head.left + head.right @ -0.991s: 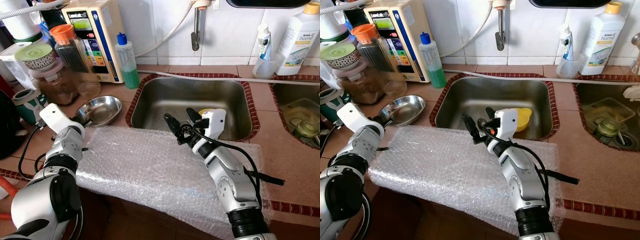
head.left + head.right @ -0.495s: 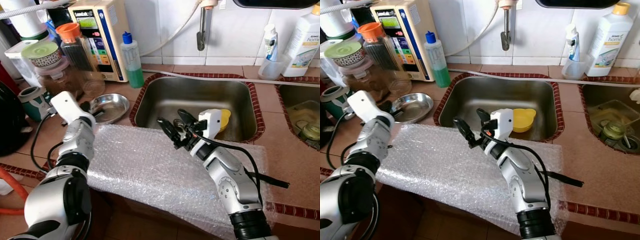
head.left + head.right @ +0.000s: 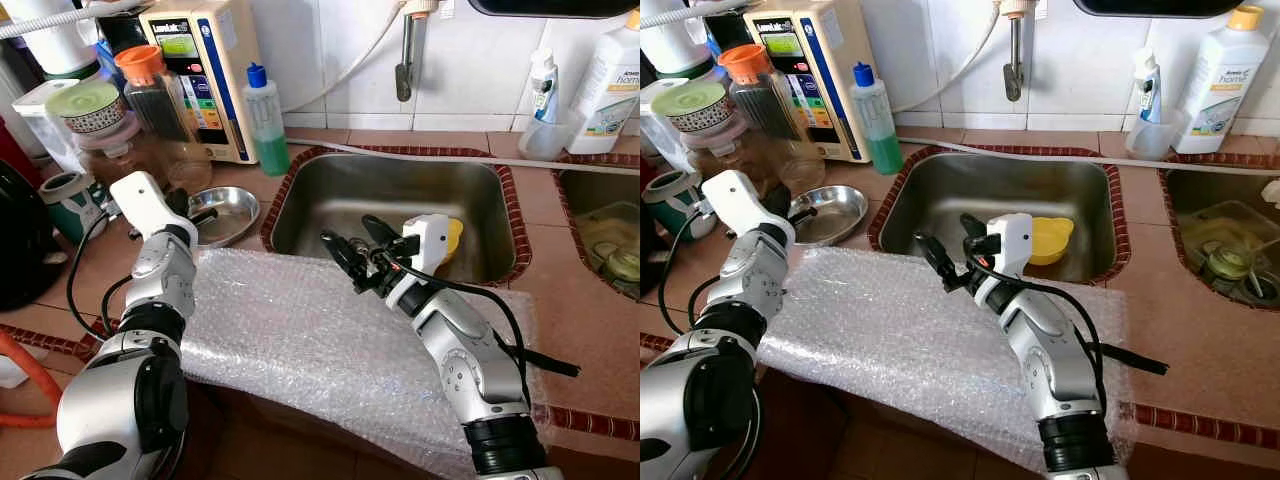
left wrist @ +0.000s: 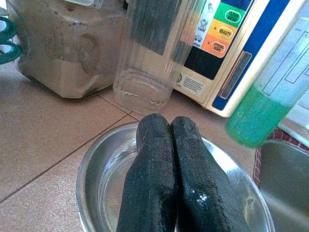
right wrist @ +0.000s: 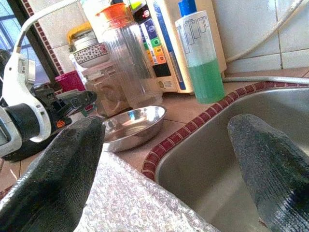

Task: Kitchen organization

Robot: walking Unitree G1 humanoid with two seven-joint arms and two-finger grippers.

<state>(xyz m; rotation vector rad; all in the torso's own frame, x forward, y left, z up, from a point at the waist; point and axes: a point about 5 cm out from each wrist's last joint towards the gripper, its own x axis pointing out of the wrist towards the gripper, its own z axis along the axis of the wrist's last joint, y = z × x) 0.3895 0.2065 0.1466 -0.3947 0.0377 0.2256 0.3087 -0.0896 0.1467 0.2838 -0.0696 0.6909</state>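
Looking down from the head camera, a terracotta-tiled kitchen counter (image 3: pixel 585 300) holds a rectangular stainless steel sink (image 3: pixel 330 205). A sheet of clear bubble wrap (image 3: pixel 290 335) lies spread over the counter's front edge, before the sink. The right gripper (image 3: pixel 352 252) hovers above the wrap's far edge, at the near rim of the sink, its two black fingers spread apart and holding nothing. A small yellow plastic bowl (image 3: pixel 452 236) sits in the sink just behind that wrist. To the left, the left gripper (image 3: pixel 192 214) reaches over a shallow round stainless steel dish (image 3: pixel 232 208) resting on the counter beside the sink. Behind the dish stand a clear bottle of green liquid with a blue cap (image 3: pixel 264 125), a tall ribbed clear jar with an orange lid (image 3: pixel 152 100), a squat jar of brown powder (image 3: pixel 105 150) and a cream water purifier with coloured buttons (image 3: pixel 200 70).

From the left wrist camera, the left gripper's two fingers (image 4: pixel 154 169) are pressed tightly together, clenched on nothing, poised over the steel dish (image 4: pixel 96 174).

From the right wrist camera, the right gripper's fingertips (image 5: pixel 63 164) stand wide apart, with the bubble wrap (image 5: pixel 130 203) and the sink's basin (image 5: pixel 203 164) between them.
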